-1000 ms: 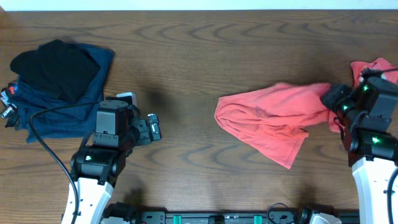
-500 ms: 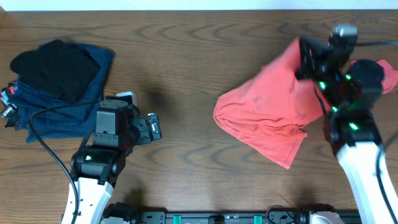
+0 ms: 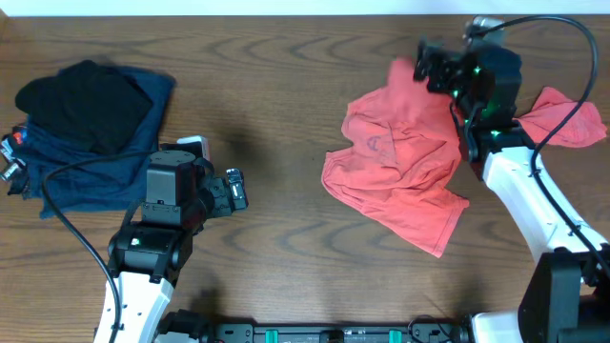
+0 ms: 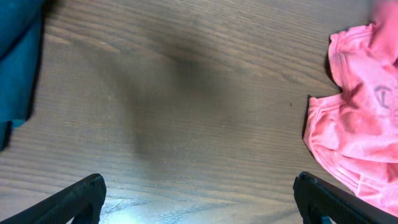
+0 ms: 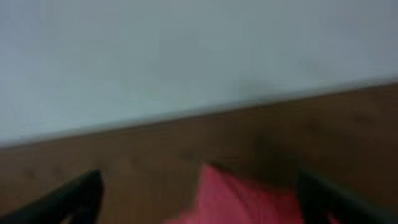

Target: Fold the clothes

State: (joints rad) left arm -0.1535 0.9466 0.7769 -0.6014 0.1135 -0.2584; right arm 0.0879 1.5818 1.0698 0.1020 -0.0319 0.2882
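Overhead view, table read as a clock face. The coral T-shirt [image 3: 400, 171] lies crumpled at 3 o'clock, unfolded, one end trailing out past the right arm toward the table [image 3: 286, 86] edge. Its upper part reaches toward the right gripper [image 3: 426, 69], which stands at 1 o'clock near the far edge.

In the blurred right wrist view the fingers [image 5: 68, 199] appear spread wide with red cloth low between them. No cloth is caught.

The left gripper [image 3: 235, 191] rests at 8 o'clock, well apart from the shirt, jaws spread and holding nothing. Navy garments [image 3: 86, 181] topped by a black garment [image 3: 86, 100] lie at 10 o'clock.

Step in hand, as judged: spreading the shirt flat; no fold is made yet. The next move calls for both grippers on opposite edges to pull out the wrinkles.
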